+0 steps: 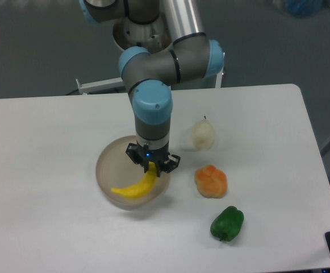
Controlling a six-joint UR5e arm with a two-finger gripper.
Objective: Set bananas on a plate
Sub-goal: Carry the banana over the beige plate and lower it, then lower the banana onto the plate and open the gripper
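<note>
A curved bright yellow banana (pixel 134 186) hangs over the front half of the round beige-grey plate (pixel 109 165), which sits left of the table's middle. My gripper (pixel 151 164) is shut on the banana's upper right end and stands over the plate's right part. The banana's free end points down and left, low over the plate; I cannot tell whether it touches the dish.
A pale cream pear (pixel 203 133) stands right of the plate. An orange pepper (pixel 211 181) lies right of the plate's front. A green pepper (pixel 228 223) lies near the table's front edge. The robot base (pixel 142 40) stands behind the plate.
</note>
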